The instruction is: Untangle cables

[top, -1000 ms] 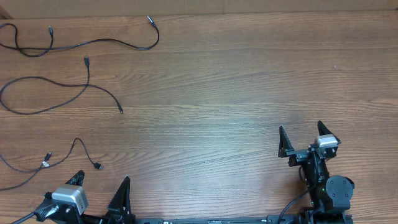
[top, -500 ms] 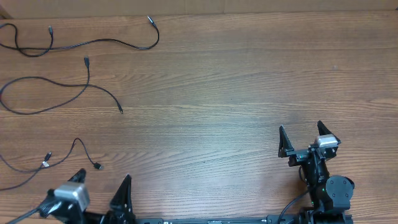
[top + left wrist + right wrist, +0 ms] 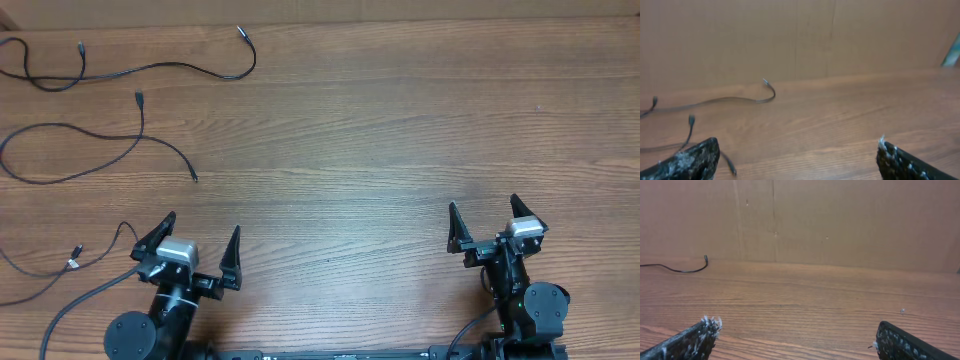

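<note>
Left gripper [image 3: 203, 224] has advanced from the near-left corner, fingers spread wide and empty. Right gripper [image 3: 483, 203] is unchanged, fingers likewise apart. Cables [image 3: 160, 66] lie separated at far left, the nearest strand seemingly partly under the left gripper.

**Stuff you can't really make out here**

From overhead, the far cable [image 3: 180, 64] and the near cable [image 3: 40, 270] both run out past the table's left edge. Their plugs are too tiny to tell what kind they are. The left wrist view is pretty blurry, and the left gripper [image 3: 797, 147] is chopped off by the bottom. Same for the right gripper [image 3: 795, 325], and the cord [image 3: 687, 271] there exits left.
</note>
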`<action>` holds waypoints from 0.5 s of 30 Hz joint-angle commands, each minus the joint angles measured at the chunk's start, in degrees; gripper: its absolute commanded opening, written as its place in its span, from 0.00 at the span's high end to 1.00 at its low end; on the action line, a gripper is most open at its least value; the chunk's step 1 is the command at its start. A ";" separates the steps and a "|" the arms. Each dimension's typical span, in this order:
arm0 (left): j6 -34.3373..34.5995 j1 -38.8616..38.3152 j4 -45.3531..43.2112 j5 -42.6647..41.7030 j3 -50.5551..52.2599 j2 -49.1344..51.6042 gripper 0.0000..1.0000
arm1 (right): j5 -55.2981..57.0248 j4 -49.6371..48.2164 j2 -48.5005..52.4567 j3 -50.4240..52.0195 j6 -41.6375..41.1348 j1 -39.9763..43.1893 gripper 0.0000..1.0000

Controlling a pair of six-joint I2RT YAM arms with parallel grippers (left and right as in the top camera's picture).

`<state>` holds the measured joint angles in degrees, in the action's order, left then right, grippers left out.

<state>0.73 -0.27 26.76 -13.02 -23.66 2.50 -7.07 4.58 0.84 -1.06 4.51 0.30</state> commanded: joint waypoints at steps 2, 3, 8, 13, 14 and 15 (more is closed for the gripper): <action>-3.54 2.32 -5.75 -2.03 6.23 -2.32 0.00 | 0.39 -0.24 -0.68 0.57 0.07 -0.24 0.00; -3.54 2.36 -6.88 -1.38 6.93 -2.32 0.00 | 0.39 -0.24 -0.68 0.57 0.04 -0.24 0.00; -3.28 2.36 -18.45 1.88 12.98 -2.32 0.01 | 0.39 -0.24 -0.68 0.57 0.04 -0.24 0.00; 2.23 2.05 -29.03 5.22 19.17 -2.32 0.00 | 0.39 -0.22 -0.68 0.57 0.04 -0.24 0.00; 3.67 1.92 -30.36 6.27 20.15 -2.32 0.00 | 0.39 -0.24 -0.68 0.57 0.04 -0.24 0.00; 4.66 1.77 -31.50 7.45 21.07 -2.32 0.00 | 0.39 -0.24 -0.68 0.57 0.04 -0.24 0.00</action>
<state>0.27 1.63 -1.87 -10.22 -5.87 0.75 -7.05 4.56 0.84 -1.06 4.54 0.27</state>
